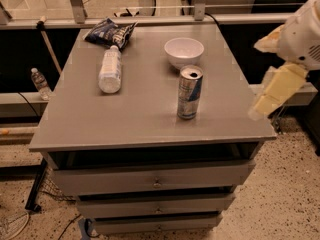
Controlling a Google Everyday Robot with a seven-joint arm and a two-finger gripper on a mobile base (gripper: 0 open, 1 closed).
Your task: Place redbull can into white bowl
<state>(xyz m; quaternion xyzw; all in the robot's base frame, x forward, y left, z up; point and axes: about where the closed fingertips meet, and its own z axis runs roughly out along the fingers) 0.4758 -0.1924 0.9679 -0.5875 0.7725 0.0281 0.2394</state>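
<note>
The redbull can (189,92) stands upright on the grey table (125,119), right of the middle, with its opened top showing. The white bowl (184,51) sits upright just behind the can, a short gap apart, and holds nothing. My gripper (272,96) hangs off the table's right edge, pale yellow under the white arm. It is well to the right of the can, at about the can's height, and touches nothing.
A clear plastic bottle with a white cap (110,69) lies on its side at the table's left. A dark chip bag (111,33) lies behind it. Drawers (155,181) sit below the tabletop. A small bottle (39,83) stands beyond the left edge.
</note>
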